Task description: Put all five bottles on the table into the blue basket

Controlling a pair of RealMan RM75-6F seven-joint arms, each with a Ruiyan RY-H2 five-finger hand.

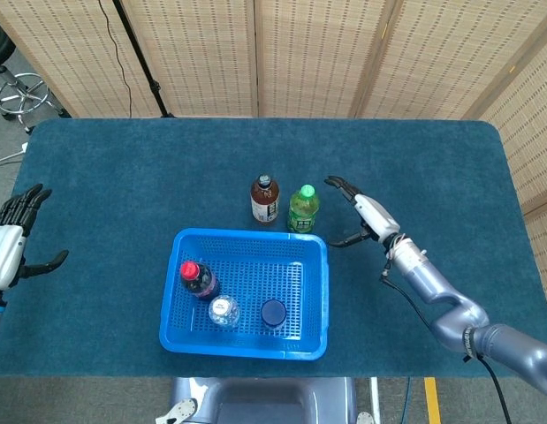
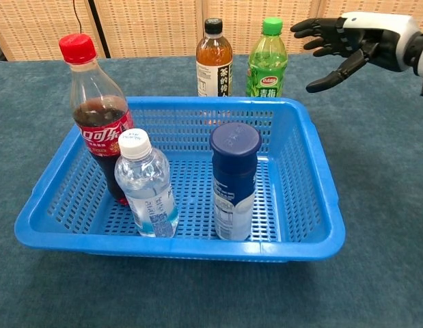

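Woven cane screens stand behind a table covered in dark teal felt (image 1: pixel 123 168), and near its front edge sits the blue perforated plastic basket (image 1: pixel 313 291), placed within reach of both arms. Three of the five bottles already stand upright inside it: a red-capped cola bottle (image 2: pixel 95 130) at the left wall, a small clear water bottle (image 2: pixel 146 184) just beside it, and a white bottle with a dark blue cap (image 2: pixel 233 181) towards the middle. Two remain on the felt just behind the basket's far rim, side by side and close together: a brown tea bottle with a black cap (image 1: pixel 265 200) and a green bottle with a green cap (image 1: pixel 303 208). The right hand (image 1: pixel 361 215) is stretched out to the green bottle's outer side, near it but apart from it, fingers spread and empty, seemingly lined up for a side grasp. The left hand (image 1: pixel 10 247) hangs well off at the table's left edge, fingers apart as far as the partial view shows, holding nothing.
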